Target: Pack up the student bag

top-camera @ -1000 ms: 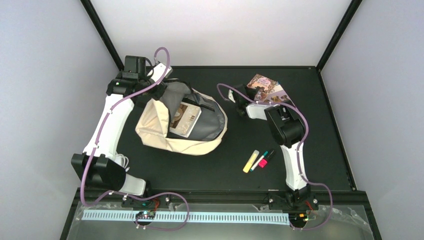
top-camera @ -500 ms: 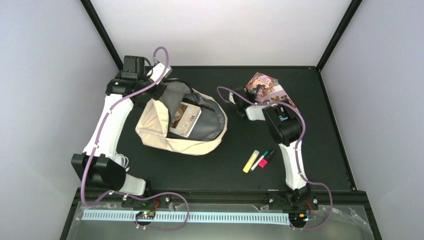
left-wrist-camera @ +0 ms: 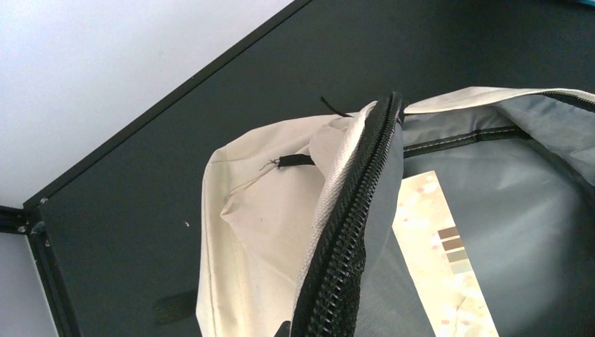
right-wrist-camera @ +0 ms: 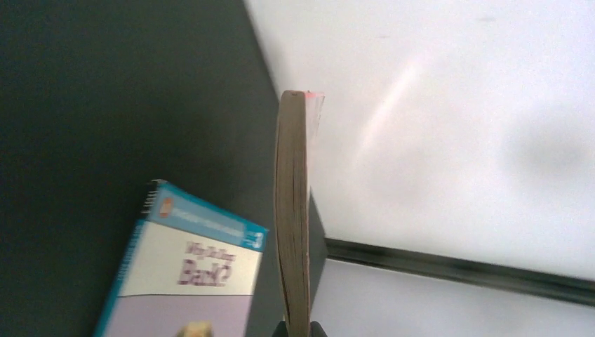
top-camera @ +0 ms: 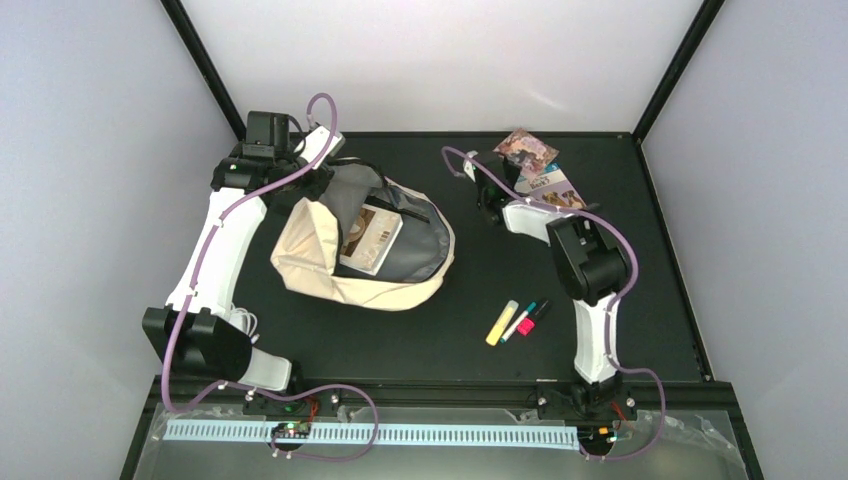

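My left arm stretched far forward, wrist turned right. Left gripper (top-camera: 322, 168) pinched tight on zipper rim of student bag (left-wrist-camera: 281, 232), which runs straight out from fingertips. My right arm bent at elbow, forearm angled forward-left. Right gripper (right-wrist-camera: 298, 328) clamped on book (right-wrist-camera: 293, 210), seen edge-on between fingers.

Half-hidden book (left-wrist-camera: 428, 232) inside student bag (left-wrist-camera: 259, 232)

The blue-edged booklet (right-wrist-camera: 175, 295) reads, blurrily, "Why Do… Bark?" beside a "3"
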